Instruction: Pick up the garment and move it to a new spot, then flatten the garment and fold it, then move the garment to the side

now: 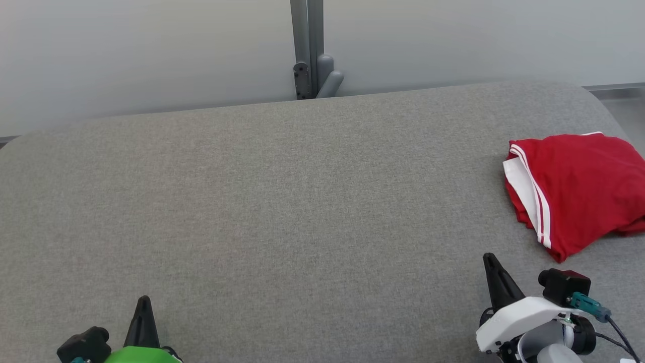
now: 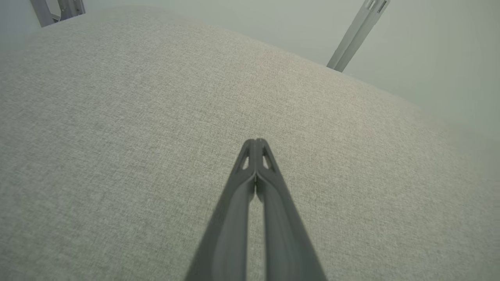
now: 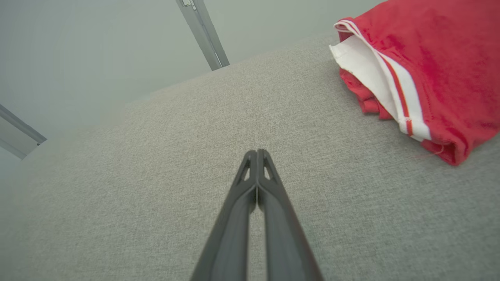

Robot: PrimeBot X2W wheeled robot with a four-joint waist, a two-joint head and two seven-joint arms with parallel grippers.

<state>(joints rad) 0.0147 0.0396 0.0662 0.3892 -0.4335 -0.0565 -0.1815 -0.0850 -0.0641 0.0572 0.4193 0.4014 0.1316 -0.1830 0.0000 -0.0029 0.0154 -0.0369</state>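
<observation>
Red garment (image 1: 579,186) on surface (image 1: 282,201): near right pincer (image 1: 490,258), forward-right of tips, not touching. Well apart from left pincer (image 1: 144,300). Both pincers closed, empty.

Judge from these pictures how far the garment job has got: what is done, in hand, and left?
Done, it seems: the red garment lies as a compact folded bundle near the right edge of the grey table, so folding and moving aside look finished. In hand: nothing; the left gripper and right gripper are shut, empty, clear of the cloth. Left: probably nothing, though the fold looks slightly rumpled.
</observation>
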